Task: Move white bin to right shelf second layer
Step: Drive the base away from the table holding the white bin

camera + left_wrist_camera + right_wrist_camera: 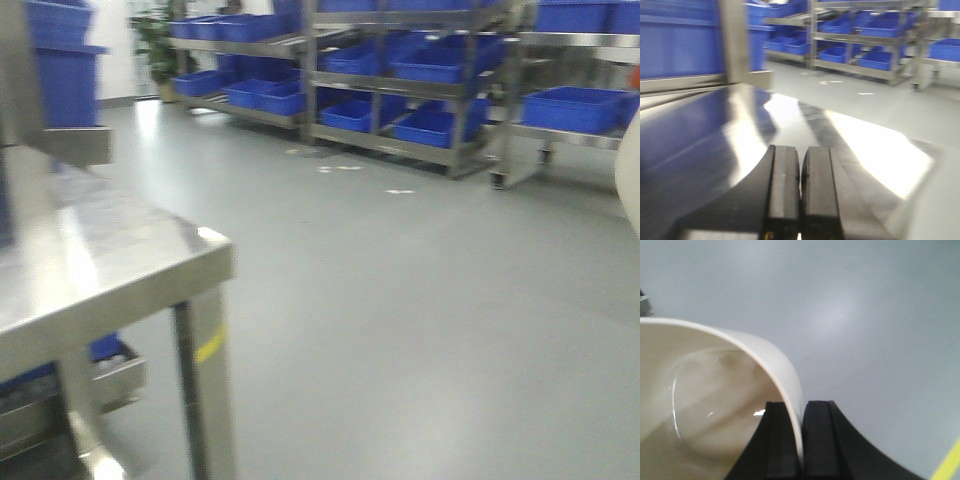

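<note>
Clearly, white bin opens toward right claw

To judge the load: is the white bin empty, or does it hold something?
Empty, as far as visible: the right wrist view looks into the white bin and shows only its bare glossy floor.

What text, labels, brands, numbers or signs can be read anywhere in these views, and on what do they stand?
None can be read.
The white bin has a plain wall and rim, with no print in view.
The blue crates and the steel table show no lettering; the blur would hide any small label.
The yellow patch on the table leg and the white floor marks are blurred shapes, not legible signs.
</note>
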Action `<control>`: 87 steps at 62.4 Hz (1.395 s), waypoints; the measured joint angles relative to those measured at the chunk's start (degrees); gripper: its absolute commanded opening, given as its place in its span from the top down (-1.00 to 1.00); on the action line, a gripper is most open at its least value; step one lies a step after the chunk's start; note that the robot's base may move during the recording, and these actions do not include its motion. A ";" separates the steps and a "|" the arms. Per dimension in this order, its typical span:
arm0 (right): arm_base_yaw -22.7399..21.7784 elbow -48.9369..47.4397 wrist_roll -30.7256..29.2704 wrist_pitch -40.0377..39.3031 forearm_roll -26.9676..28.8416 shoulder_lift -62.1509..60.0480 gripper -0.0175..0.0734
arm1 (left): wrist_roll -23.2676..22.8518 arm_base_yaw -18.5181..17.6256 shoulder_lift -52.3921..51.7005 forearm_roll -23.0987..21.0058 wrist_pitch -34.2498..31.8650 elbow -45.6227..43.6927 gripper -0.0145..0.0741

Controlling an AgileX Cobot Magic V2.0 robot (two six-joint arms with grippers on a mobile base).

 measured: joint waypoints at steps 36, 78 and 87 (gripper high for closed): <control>0.00 0.00 0.00 0.00 0.00 0.00 0.49 | 0.00 0.00 0.00 0.00 0.00 0.00 0.48; 0.00 0.00 0.00 0.04 0.00 0.00 0.49 | 0.00 0.00 0.00 0.00 0.00 0.00 0.48; 0.00 0.00 0.00 0.13 0.00 0.00 0.49 | 0.00 0.00 0.00 0.00 0.00 0.00 0.48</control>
